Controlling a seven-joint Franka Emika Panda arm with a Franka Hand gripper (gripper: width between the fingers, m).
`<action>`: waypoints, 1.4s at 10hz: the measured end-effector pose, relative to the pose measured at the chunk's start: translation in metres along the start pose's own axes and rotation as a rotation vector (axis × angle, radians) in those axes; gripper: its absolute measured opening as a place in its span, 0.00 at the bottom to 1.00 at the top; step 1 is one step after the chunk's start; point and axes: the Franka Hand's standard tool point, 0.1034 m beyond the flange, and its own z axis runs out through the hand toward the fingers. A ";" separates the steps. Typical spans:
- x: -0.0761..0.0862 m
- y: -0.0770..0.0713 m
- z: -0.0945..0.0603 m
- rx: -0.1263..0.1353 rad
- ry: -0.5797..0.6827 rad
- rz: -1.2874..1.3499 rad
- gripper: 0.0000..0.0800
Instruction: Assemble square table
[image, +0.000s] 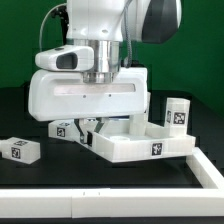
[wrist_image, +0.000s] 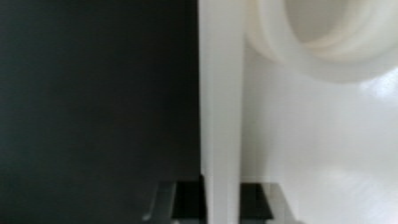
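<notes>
The white square table top (image: 140, 146) lies flat on the black table, its raised rim up and a tag on its front wall. My gripper (image: 89, 131) reaches down at its corner on the exterior view's left. In the wrist view the rim (wrist_image: 219, 100) runs edge-on between my two dark fingers (wrist_image: 187, 202), which close against it on both sides. A round corner socket (wrist_image: 331, 50) shows beside the rim. White tagged legs lie around: one at the exterior view's left (image: 20, 150), one behind my hand (image: 62, 128), one at the right back (image: 177, 113).
A long white bar (image: 100, 206) runs along the front of the exterior view, with a flat piece running back at the right (image: 210, 172). The black table surface (image: 40, 175) lies between the bar and the parts. A green wall is behind.
</notes>
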 end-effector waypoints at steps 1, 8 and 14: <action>0.000 0.000 0.000 -0.007 -0.006 -0.083 0.06; 0.062 0.008 0.002 0.002 -0.109 -0.839 0.06; 0.098 0.011 -0.001 0.024 -0.083 -1.068 0.06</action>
